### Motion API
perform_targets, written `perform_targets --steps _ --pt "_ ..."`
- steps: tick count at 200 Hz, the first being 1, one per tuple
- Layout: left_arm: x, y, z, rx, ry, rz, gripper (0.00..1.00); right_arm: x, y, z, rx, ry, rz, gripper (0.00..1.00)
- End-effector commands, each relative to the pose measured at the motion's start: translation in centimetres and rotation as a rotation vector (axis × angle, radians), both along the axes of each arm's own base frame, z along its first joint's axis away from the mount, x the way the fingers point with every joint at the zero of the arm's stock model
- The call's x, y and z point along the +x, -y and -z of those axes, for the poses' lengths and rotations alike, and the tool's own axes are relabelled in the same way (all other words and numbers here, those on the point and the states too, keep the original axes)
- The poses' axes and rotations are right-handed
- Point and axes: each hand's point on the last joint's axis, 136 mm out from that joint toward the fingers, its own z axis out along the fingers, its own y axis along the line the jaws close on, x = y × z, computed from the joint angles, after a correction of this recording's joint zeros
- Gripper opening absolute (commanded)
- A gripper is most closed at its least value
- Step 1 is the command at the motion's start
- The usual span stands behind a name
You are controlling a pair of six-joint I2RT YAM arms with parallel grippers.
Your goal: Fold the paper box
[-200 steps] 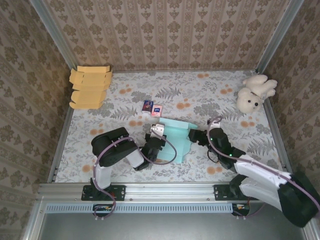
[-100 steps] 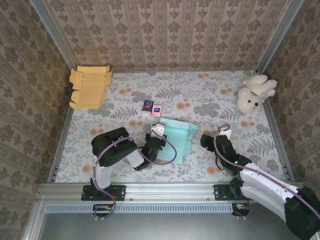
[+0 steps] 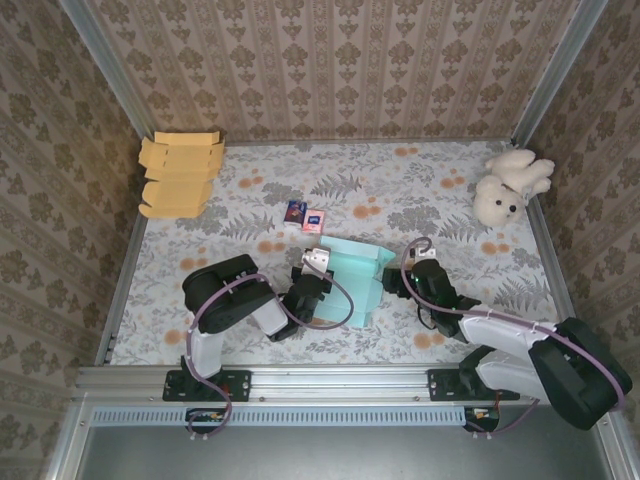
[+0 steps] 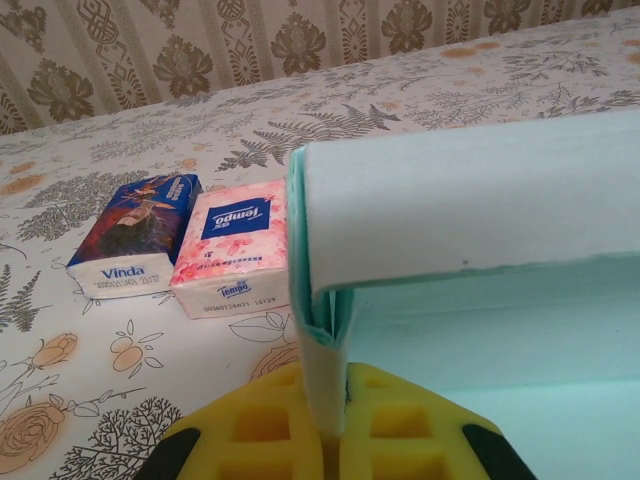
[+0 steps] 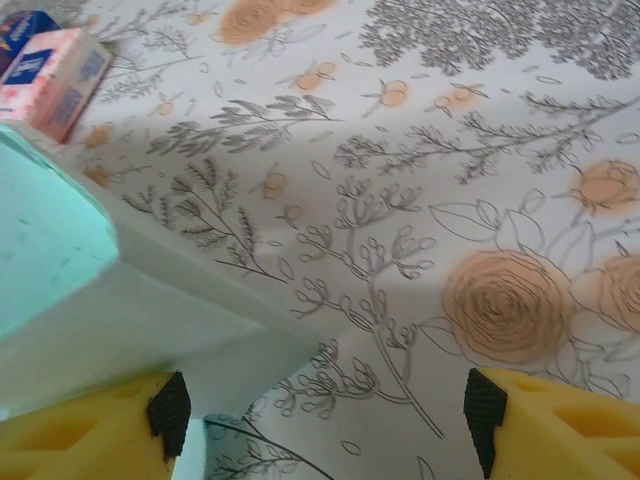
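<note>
Overhead, floral table (image 3: 380,190), damask walls (image 3: 340,70), teal paper box (image 3: 352,272)

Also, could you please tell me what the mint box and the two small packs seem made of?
The mint box looks like thin matte card: flat colour, no glare, layered cut edges at the fold. The blue pack and the pink pack seem wrapped in printed plastic film with a slight sheen.

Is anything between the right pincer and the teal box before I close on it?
Nothing visible. The right pincer stands open at the right edge of the paper box, with the box's side flap ahead of it. The two tissue packs lie beyond the box's far side, out of the way.
</note>
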Motion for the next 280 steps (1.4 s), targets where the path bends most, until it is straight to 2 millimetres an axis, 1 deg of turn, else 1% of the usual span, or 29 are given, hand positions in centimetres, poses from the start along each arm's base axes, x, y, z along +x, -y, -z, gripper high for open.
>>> perform_targets --steps 1,18,31,61,75,100,132,147,181,234,253,280 --pt "-0.2 -0.3 1.0 0.031 -0.018 0.012 0.0 1.2 -1.6 -2.2 0.024 0.078 -0.069 0.67" --pt "-0.1 -0.3 1.1 0.032 -0.02 0.012 0.0 1.2 -2.1 -2.2 0.027 0.085 -0.097 0.61" --pt "-0.1 -0.2 1.1 0.03 -0.019 0.013 0.0 1.2 -2.4 -2.3 0.034 0.091 -0.109 0.58" --pt "-0.1 -0.1 1.1 0.027 -0.021 0.016 0.0 1.1 -3.1 -2.4 0.047 0.094 -0.139 0.56" --pt "-0.1 -0.1 1.2 0.026 -0.022 0.016 0.0 1.0 -3.7 -2.5 0.063 0.095 -0.162 0.53" --pt "-0.1 -0.1 1.2 0.026 -0.023 0.015 0.0 0.9 -4.5 -2.8 0.091 0.098 -0.197 0.5" --pt "-0.1 0.1 1.1 0.023 -0.023 0.019 0.0 0.9 -4.9 -2.8 0.118 0.095 -0.201 0.48" --pt "-0.1 0.1 1.1 0.023 -0.023 0.02 0.0 1.1 -4.7 -2.8 0.12 0.097 -0.187 0.46" --pt "-0.2 -0.2 1.2 0.023 -0.025 0.016 0.0 1.5 -3.6 -2.9 0.124 0.117 -0.124 0.42" --pt "-0.3 0.0 1.3 0.019 -0.028 0.026 0.0 1.9 -3.7 -3.4 0.157 0.129 -0.109 0.39" --pt "-0.3 0.0 1.3 0.021 -0.027 0.025 0.0 1.9 -4.3 -3.5 0.169 0.123 -0.137 0.38" --pt "-0.2 0.1 1.2 0.02 -0.026 0.023 0.0 1.5 -5.8 -3.6 0.209 0.115 -0.214 0.37"
